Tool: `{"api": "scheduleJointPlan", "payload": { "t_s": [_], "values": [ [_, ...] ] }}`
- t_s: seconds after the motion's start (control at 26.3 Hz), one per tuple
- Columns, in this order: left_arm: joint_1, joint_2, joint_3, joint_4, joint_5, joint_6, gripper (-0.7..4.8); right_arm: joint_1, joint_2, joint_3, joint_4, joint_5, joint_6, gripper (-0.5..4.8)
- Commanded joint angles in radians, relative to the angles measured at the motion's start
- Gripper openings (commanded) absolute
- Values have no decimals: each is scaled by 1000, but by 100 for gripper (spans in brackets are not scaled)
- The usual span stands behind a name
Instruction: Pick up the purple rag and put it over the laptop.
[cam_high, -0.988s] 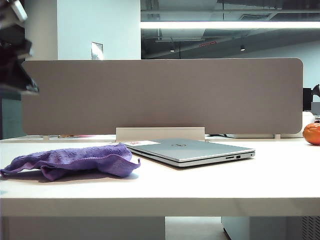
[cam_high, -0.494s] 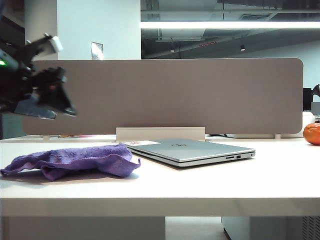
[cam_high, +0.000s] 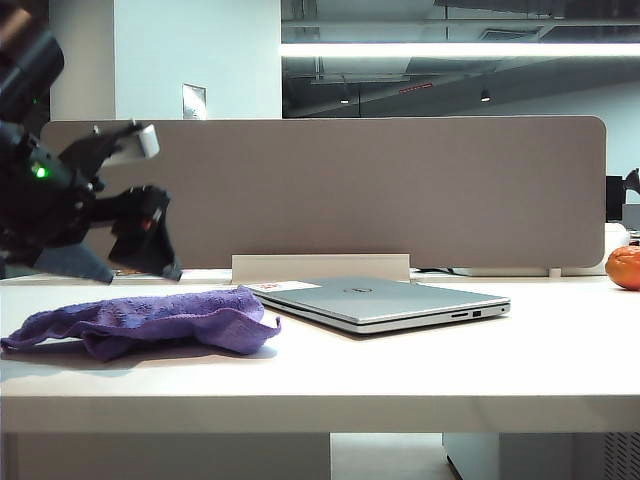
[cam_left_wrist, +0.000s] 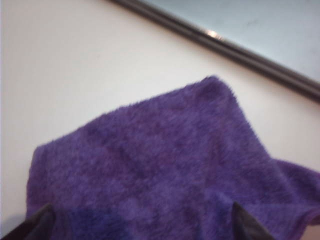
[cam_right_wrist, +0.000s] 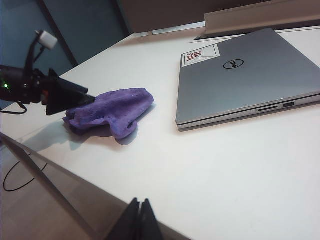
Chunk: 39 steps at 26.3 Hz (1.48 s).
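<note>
The purple rag (cam_high: 150, 320) lies crumpled on the left of the white table, one edge close beside the laptop (cam_high: 390, 300). The laptop is silver-grey, shut and flat at the table's middle. My left gripper (cam_high: 140, 272) hangs open just above the rag's back left part, with nothing between its fingers. In the left wrist view the rag (cam_left_wrist: 150, 160) fills the space under the open left gripper (cam_left_wrist: 141, 210). The right wrist view shows the rag (cam_right_wrist: 115, 110), the laptop (cam_right_wrist: 250, 80) and the left gripper (cam_right_wrist: 80, 97). My right gripper (cam_right_wrist: 140, 201) is shut and empty, off the table's near edge.
A grey partition board (cam_high: 320, 190) stands along the back of the table, with a white strip (cam_high: 320, 267) at its foot. An orange fruit (cam_high: 624, 267) sits at the far right. The table's front edge (cam_high: 320, 410) runs across the exterior view.
My left arm has swung down and to the right from the upper left corner to just above the rag, and its jaws have opened. The rag, the laptop and the right arm stay still.
</note>
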Motion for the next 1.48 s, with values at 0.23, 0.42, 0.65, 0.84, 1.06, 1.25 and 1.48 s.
{"api": "scheduleJointPlan", "payload": {
  "t_s": [0.23,0.42,0.65,0.84,1.06,1.25,1.48],
  "values": [
    [0,36,3,-85,-11,2,467,0,-2,-4,9,2,0,22],
    [0,66,1,-104,-11,2,462,0,-2,-4,9,2,0,22],
    [0,76,1,-96,-22,1,184,0,-2,-4,9,2,0,22],
    [0,76,2,-61,-21,0,55,0,-2,-4,9,2,0,22],
    [0,60,2,62,42,-50,-6,0,-2,-4,9,2,0,22],
    [-2,52,35,124,72,-84,-6,0,-2,-4,9,2,0,22],
    [-10,53,141,111,72,-87,-6,0,-2,-4,8,3,0,22]
  ]
}}
